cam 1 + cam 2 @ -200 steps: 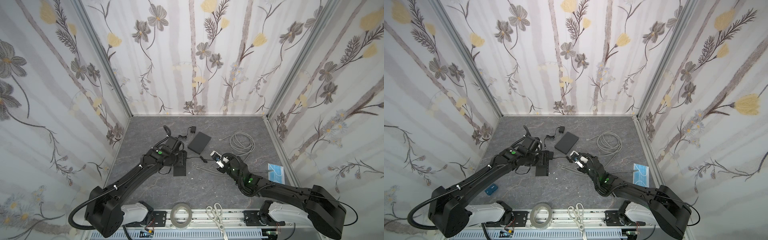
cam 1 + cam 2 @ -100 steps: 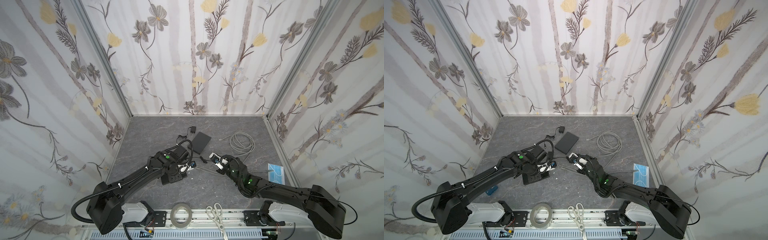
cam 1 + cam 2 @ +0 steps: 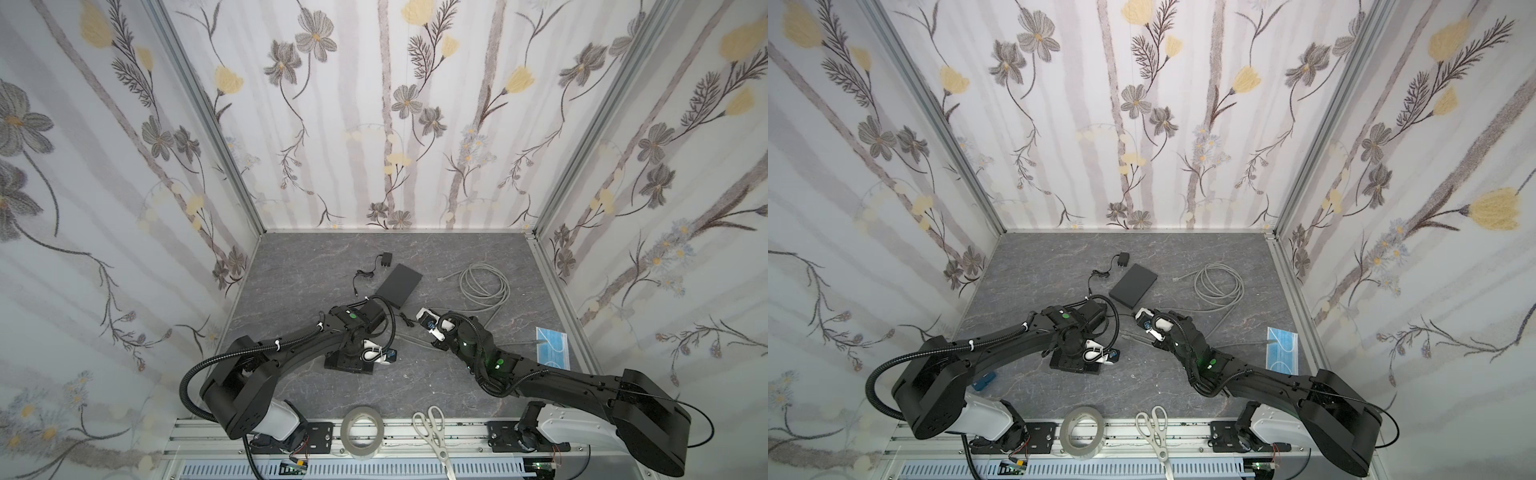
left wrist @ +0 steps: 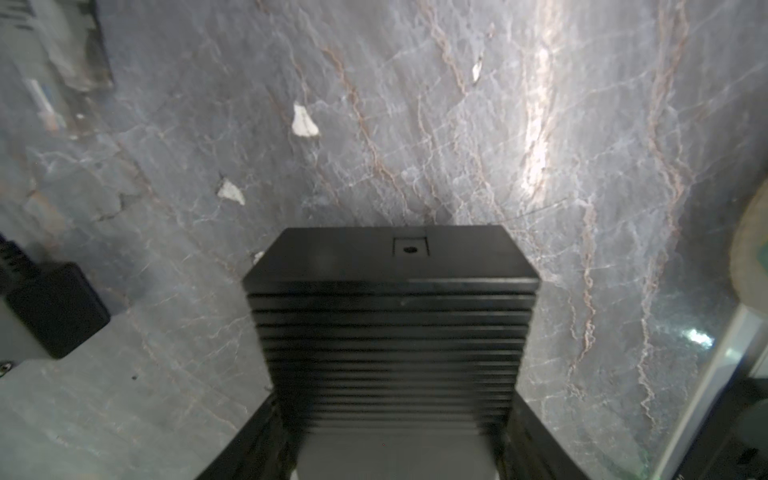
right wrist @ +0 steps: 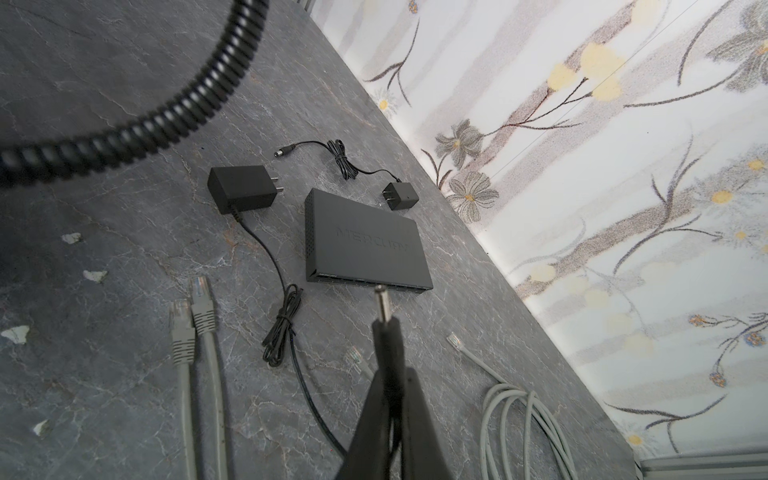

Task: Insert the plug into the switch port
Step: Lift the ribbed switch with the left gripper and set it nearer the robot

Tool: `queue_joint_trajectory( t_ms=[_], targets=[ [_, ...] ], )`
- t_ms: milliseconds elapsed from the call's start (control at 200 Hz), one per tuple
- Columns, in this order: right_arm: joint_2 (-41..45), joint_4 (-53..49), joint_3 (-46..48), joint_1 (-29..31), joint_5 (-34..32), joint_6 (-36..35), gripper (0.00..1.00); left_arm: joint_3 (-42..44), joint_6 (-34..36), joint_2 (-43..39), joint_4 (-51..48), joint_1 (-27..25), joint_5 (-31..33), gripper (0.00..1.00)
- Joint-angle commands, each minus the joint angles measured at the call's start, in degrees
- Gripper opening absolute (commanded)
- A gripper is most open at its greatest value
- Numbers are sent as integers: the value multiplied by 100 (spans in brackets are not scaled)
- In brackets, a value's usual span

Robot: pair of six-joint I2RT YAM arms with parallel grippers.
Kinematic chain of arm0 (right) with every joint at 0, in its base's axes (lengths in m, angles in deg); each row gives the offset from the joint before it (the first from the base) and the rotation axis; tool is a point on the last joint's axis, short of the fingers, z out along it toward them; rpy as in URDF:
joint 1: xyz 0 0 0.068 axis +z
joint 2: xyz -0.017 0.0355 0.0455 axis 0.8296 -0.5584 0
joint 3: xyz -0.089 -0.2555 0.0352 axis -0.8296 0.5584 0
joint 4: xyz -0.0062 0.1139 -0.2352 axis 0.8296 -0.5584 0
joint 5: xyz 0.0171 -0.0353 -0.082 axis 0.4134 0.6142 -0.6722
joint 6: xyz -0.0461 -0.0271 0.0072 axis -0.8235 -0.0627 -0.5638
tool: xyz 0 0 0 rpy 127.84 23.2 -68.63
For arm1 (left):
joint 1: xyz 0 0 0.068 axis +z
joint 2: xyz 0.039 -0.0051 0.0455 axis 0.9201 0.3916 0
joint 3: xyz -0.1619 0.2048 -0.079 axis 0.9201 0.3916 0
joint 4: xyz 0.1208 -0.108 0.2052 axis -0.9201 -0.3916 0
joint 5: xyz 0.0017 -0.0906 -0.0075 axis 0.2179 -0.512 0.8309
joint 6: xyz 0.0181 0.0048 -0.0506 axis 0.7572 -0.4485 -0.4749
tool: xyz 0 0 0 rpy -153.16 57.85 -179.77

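The switch [image 4: 390,316], a black ribbed box, sits between the jaws of my left gripper [image 4: 390,415], which is shut on its two sides. A small round port [image 4: 410,249] shows on its far face. In both top views the switch [image 3: 347,362] [image 3: 1071,363] rests low over the floor's front left part under the left gripper [image 3: 376,357] [image 3: 1100,355]. My right gripper [image 5: 388,399] is shut on the black barrel plug [image 5: 384,316], whose metal tip sticks out past the fingertips. In a top view the right gripper [image 3: 428,326] is to the right of the switch, apart from it.
A flat black MERCURY box [image 5: 361,241] [image 3: 399,284] lies behind. Two black adapters [image 5: 243,187] [image 5: 399,195], grey network plugs [image 5: 193,307] and a grey cable coil [image 3: 484,286] lie around. A blue mask [image 3: 550,347], tape roll [image 3: 361,432] and scissors [image 3: 432,432] are near the front.
My left arm has carried the switch a little toward the front and turned it. The right gripper with the plug has barely moved.
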Motion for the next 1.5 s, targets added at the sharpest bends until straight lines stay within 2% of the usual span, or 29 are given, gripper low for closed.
queue_joint_trajectory(
  t_ms=[0, 380, 500, 625, 709, 904, 1039, 1089, 1144, 1234, 1299, 1384, 1454, 1494],
  targets=[
    [-24, 306, -35, 31, -66, -92, 5, -7, 210, 142, 242, 27, -95, 48],
    [-68, 268, -65, 101, -118, -153, 5, 13, 253, 470, 319, 40, -36, 55],
    [-95, 267, -76, 120, -141, -174, 5, 31, 269, 477, 345, 40, -89, 66],
    [-138, 284, -82, 126, -174, -189, 5, 41, 262, 374, 347, 40, -149, 70],
    [-160, 290, -83, 128, -198, -215, 5, 88, 247, 223, 416, 45, -168, 83],
    [-139, 345, -22, 128, -323, -301, 5, 103, -34, -264, 523, 42, -104, 85],
    [-63, 362, 23, 128, -368, -330, 5, -291, -1119, -1077, 636, 42, -200, 85],
    [-21, 405, 75, 129, -291, -342, 5, -365, -1698, -1536, 841, 55, -244, 86],
    [20, 432, 138, 130, -26, -360, 6, -372, -2520, -2090, 1153, 88, -139, 92],
    [119, 0, 75, 144, 769, -349, 6, -416, -4160, -2796, 1342, 325, -219, 97],
    [140, -476, -123, 167, 1431, -209, 6, -456, -5462, -3158, 1287, 659, -539, 98],
    [66, -1230, -473, 192, 2412, 60, 6, -343, -7223, -3409, 1146, 1269, -879, 93],
    [-4, -1856, -766, 239, 3191, 305, 2, -142, -8285, -3421, 1115, 1777, -1243, 100],
    [-43, -2120, -900, 271, 3478, 517, 0, 58, -8701, -3404, 1273, 2052, -1620, 100]
  ],
)
